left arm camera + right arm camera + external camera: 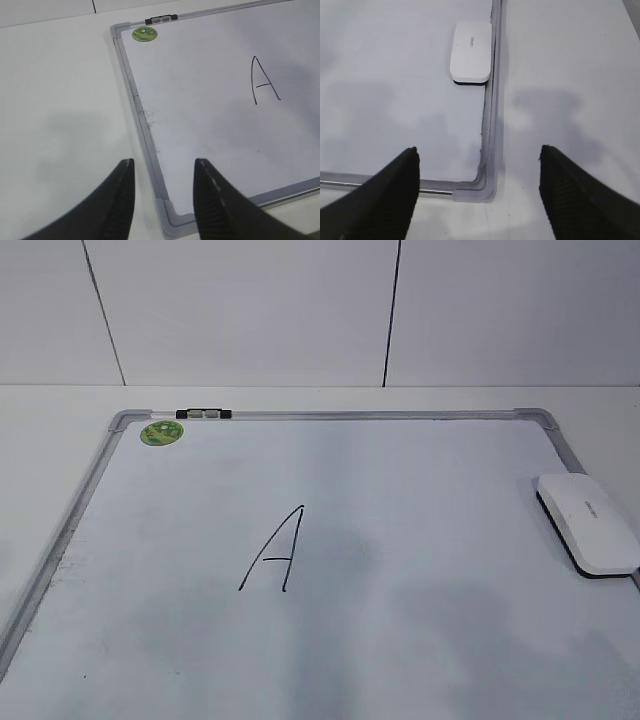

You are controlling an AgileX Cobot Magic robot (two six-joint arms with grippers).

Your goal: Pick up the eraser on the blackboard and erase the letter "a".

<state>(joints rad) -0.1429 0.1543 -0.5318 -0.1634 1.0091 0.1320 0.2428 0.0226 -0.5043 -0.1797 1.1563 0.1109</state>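
Note:
The blackboard (430, 540) is a white board with a grey frame, lying flat on the table. The white eraser (588, 523) rests on it against the right frame, and nothing touches it. A tall capital "A" (275, 552) is written in the middle; this is the letter "a" to be erased. My left gripper (164, 162) hangs open and empty over the board's (200, 100) near left corner. My right gripper (478, 150) is wide open and empty over the near right corner, with the eraser (471, 51) farther along the frame. Neither gripper shows in the exterior view.
A green round magnet (161, 433) sits at the board's far left corner, beside a small black and white clip (204, 414) on the top frame. White table surrounds the board, and a white panelled wall stands behind it.

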